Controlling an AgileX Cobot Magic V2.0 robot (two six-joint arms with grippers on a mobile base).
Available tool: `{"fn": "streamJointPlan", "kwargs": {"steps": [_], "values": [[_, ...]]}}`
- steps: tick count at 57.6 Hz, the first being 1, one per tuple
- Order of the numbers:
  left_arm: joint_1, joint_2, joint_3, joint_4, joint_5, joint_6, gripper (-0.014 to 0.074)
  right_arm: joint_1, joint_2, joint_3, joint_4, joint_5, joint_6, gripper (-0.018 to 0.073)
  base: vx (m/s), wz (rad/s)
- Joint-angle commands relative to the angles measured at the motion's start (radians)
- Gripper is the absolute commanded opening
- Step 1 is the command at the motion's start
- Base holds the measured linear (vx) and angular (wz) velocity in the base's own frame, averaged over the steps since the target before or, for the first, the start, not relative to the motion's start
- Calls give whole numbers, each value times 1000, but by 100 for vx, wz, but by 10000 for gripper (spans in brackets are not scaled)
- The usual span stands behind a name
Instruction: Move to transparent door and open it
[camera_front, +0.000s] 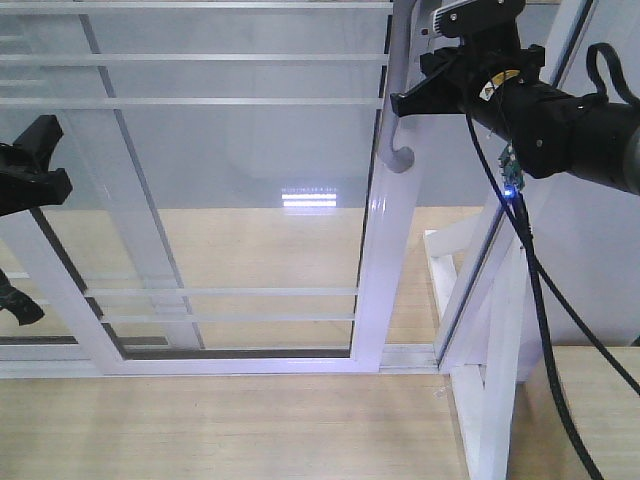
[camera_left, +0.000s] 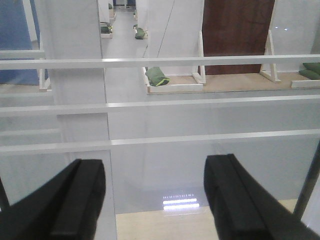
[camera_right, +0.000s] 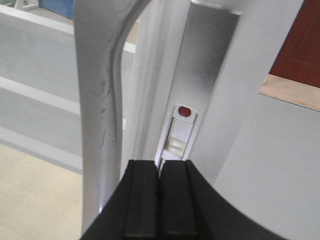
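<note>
The transparent door (camera_front: 230, 180) fills the front view: clear glass, glossy white frame, thin horizontal white bars. Its curved grey handle (camera_front: 397, 90) runs down the right stile. My right gripper (camera_front: 405, 102) is shut and empty, its tip just right of the handle. In the right wrist view the shut gripper (camera_right: 159, 165) points at a metal latch plate with a red dot (camera_right: 184, 111), with the handle (camera_right: 97, 100) beside it on the left. My left gripper (camera_front: 42, 160) is at the left edge, before the glass. In the left wrist view it (camera_left: 155, 195) is open and empty, facing the glass and bars (camera_left: 160, 102).
A bare white frame post (camera_front: 500, 300) and wooden supports stand right of the door. The sliding track (camera_front: 250, 365) runs along a light wood floor. A black cable (camera_front: 545, 330) hangs from my right arm. Through the glass I see a corridor, a brown door (camera_left: 237, 30) and green bags (camera_left: 157, 76).
</note>
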Motion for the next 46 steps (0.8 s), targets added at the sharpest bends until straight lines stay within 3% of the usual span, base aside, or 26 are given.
{"fn": "streamJointPlan", "kwargs": {"steps": [1,13,25,35,46], "values": [[-4,-12,-35,-3,-82,0,545,10,-63,-26,-7,-63,6,73,0,0],[-5,-12,-35,4,-34,-3,545,18,-136,-26,-7,54,2,73,0,0],[-26,13,-35,141,29,-35,545,14,-288,-26,-7,266,-69,-14,0,0],[-84,120,-42,287,-113,-171,545,16,-407,-26,-5,343,-72,-7,0,0],[-127,307,-157,476,-286,-445,545,16,-518,30,-2,356,-66,-4,0,0]]}}
